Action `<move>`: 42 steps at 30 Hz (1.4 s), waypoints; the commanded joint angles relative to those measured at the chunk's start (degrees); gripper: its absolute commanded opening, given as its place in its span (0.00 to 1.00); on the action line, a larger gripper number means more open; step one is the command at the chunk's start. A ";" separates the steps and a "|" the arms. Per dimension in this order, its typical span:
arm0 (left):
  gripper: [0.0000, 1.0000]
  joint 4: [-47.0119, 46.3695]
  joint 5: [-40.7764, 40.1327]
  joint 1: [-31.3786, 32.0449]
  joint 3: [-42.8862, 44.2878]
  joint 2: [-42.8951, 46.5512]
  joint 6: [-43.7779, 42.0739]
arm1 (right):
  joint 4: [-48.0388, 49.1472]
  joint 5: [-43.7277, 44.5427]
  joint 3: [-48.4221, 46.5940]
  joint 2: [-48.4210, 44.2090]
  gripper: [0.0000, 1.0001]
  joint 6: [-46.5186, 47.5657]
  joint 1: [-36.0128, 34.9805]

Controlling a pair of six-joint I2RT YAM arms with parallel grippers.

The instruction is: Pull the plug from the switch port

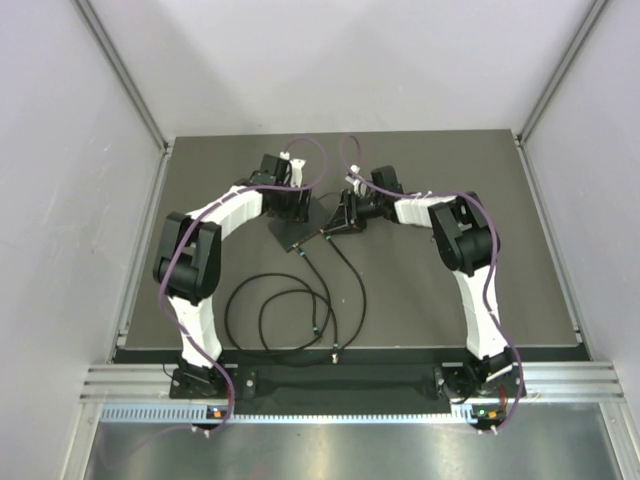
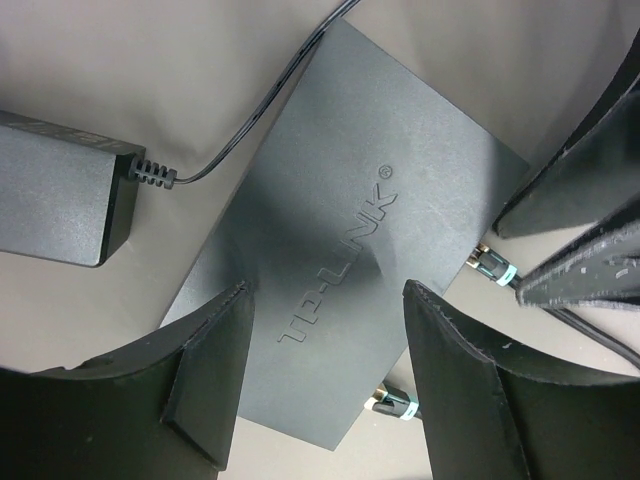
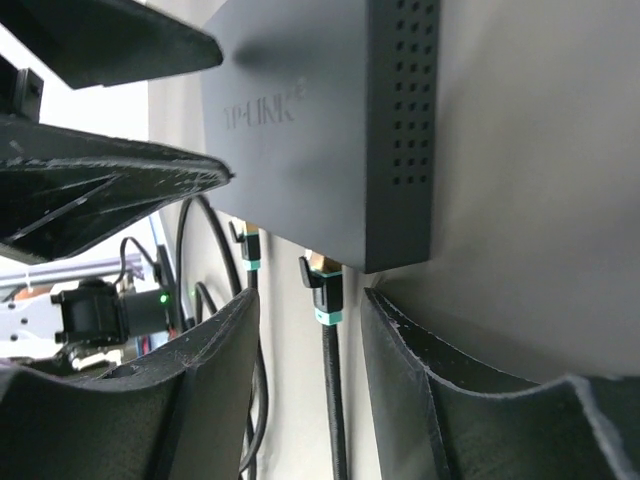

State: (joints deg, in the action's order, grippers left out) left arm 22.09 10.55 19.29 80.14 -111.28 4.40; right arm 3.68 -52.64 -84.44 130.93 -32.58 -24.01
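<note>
- The right gripper (image 3: 312, 310) is standing open. Its fingers are flanking the plug (image 3: 322, 285) without touching it.
- The plug is sitting just ahead of the fingertips, seated in a socket of the switch (image 3: 300, 120), and its cable (image 3: 335, 400) is running back between the fingers.
- The switch is lying flat on the table (image 3: 530, 200), directly ahead of the right gripper and beneath the left gripper (image 2: 327, 290).
- The left gripper is holding its jaws apart over the switch's top face. I cannot tell whether the tips are pressing down.
- If those tips are only hovering, a pull is likely to drag the light box along instead of freeing the plug.
- If the right gripper closes this far back, it may catch the cable rather than the plug body, so the grip slips or strains the cable.
- The latch tab is showing. If it is not being squeezed, the plug probably stays locked.
- A second plug (image 3: 250, 245) is sitting just outside one right finger, so sideways drift could knock it.
- Both grippers are working close together, so a skewed pull risks fingers colliding.
</note>
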 commanded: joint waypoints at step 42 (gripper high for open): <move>0.68 -0.82 -3.95 3.39 -2.36 -3.33 -4.49 | 8.19 12.38 5.43 2.40 0.00 -18.14 -1.74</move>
State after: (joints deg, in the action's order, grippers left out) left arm 19.73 5.50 22.57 79.37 -112.05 -0.19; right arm 20.71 -49.69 -79.24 134.08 -53.69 -24.82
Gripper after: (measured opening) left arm 0.679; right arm 0.186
